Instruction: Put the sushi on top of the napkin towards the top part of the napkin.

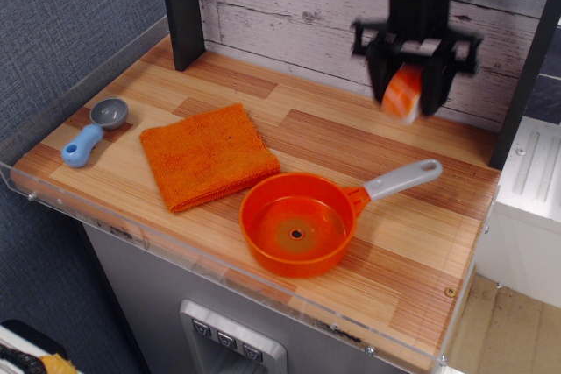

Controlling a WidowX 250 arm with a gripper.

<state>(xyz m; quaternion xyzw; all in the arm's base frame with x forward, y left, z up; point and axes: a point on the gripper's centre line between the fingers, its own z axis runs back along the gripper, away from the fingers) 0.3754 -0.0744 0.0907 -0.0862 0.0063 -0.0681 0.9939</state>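
Observation:
My gripper (405, 94) is shut on the sushi (402, 95), a small orange piece with white stripes, and holds it above the back right of the wooden table, blurred by motion. The napkin (207, 154), a square orange terry towel, lies flat on the table's left half, far to the left of the gripper and below it. Nothing lies on the napkin.
An orange saucepan (297, 223) with a grey handle (402, 179) sits at the front centre, below the gripper. A blue and grey scoop (95, 131) lies at the left edge. A black post (181, 8) stands at the back left. A clear rim (219, 262) edges the table front.

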